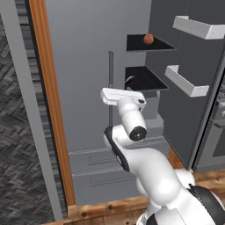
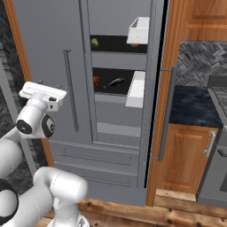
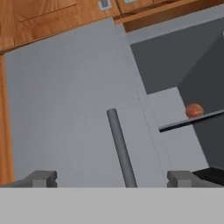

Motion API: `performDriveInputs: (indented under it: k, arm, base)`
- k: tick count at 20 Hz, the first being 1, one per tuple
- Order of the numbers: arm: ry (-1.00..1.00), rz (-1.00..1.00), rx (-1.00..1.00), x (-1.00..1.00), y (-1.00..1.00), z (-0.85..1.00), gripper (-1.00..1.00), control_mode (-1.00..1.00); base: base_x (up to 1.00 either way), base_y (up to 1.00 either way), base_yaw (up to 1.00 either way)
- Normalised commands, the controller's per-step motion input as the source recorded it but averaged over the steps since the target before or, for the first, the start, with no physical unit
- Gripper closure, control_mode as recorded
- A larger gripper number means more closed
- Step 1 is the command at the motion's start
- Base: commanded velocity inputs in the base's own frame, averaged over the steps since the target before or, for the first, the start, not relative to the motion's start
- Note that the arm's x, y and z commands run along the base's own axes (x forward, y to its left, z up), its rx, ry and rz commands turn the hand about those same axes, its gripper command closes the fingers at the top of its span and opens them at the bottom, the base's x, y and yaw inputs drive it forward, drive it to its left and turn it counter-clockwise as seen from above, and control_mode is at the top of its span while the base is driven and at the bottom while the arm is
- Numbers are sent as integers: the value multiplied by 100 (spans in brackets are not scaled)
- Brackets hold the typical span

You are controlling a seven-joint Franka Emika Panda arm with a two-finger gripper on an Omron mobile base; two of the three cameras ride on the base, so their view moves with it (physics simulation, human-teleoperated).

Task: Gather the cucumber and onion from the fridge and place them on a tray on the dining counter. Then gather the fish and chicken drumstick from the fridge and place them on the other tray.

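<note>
We see the fridge [image 1: 88,66] with its left door closed and its right door swung open. The end effector [image 3: 111,177] is spread wide and holds nothing. It points at the closed left door, with the bar handle [image 3: 120,146] standing right between its two fingers.

That is our first worry. If the arm goes straight ahead, we think it will bump the handle or the closed door, not the food.

To the right, the onion [image 1: 148,39] sits on the top shelf [image 1: 147,44], near its edge. It is round, so a small poke could make it roll off and fall. The end effector is well below and to the left of it, so the arm has to lift and turn first.

On the shelf below lies the fish [image 2: 114,82], with a small orange piece [image 2: 96,80] beside it; we cannot tell what that piece is. A greenish thing [image 2: 94,42] sits on the top shelf.

Further right, the white door bins [image 1: 186,81] stick out. A wide swing could hit them.
</note>
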Motion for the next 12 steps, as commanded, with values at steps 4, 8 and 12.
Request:
performDriveInputs:
  k: [4,8,12]
  arm:
    - [-8,0,0,0,-2,8,-100,-100]
    - [-4,0,0,0,0,36,-100,-100]
    - [0,0,0,0,0,52,-100,-100]
  base:
    - [0,0,0]
    - [0,0,0]
    - [0,0,0]
